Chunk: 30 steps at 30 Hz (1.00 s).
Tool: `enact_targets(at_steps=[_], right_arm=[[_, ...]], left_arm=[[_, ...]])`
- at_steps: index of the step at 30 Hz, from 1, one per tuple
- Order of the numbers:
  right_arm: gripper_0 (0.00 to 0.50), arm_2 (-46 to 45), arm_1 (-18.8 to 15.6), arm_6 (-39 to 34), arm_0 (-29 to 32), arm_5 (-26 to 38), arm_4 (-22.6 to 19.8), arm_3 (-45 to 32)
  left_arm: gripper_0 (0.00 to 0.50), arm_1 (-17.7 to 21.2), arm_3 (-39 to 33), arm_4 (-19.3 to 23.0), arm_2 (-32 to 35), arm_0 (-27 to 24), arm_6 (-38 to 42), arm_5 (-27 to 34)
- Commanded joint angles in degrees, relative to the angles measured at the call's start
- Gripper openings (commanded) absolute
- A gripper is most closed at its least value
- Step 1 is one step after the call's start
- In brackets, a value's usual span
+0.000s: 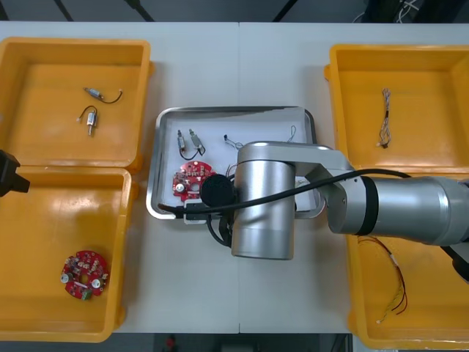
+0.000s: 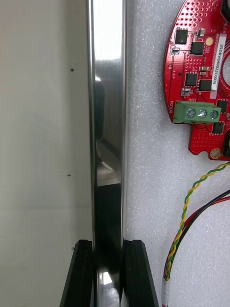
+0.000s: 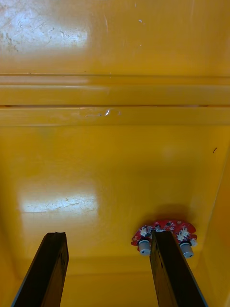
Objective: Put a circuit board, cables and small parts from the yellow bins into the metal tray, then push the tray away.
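Your right arm covers the metal tray's near right part and an edge of its circuit board. In the left wrist view, a finger hides part of the yellow bin's board.

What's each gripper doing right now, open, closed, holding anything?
Left gripper: open, holding nothing, over a bin.
Right gripper: closed on the tray rim.

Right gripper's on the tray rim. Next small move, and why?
Probably start pushing the metal tray away from the robot: the right gripper is clamped on its rim, and a circuit board, cables and small metal parts already lie inside. The left gripper hangs open over a yellow bin.
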Motion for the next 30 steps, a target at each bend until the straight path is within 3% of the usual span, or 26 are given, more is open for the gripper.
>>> enact_targets(at_steps=[1, 18, 30], right_arm=[[0.000, 0.89, -0.02, 0.30, -5.35, -1.27, -1.48, 2.37], [0.000, 0.89, 1.74, 2.32, -12.91, -6.99, -1.92, 13.89], [0.000, 0.89, 2.44, 5.75, -16.78, -17.53, -4.20, 23.12]], left_arm=[[0.500, 2.62, -0.71, -0.10, 1.79, 1.21, -1.26, -0.54], [0.500, 2.62, -0.71, -0.10, 1.79, 1.21, -1.26, -0.54], [0.500, 2.62, -0.71, -0.10, 1.79, 1.21, -1.26, -0.54]])
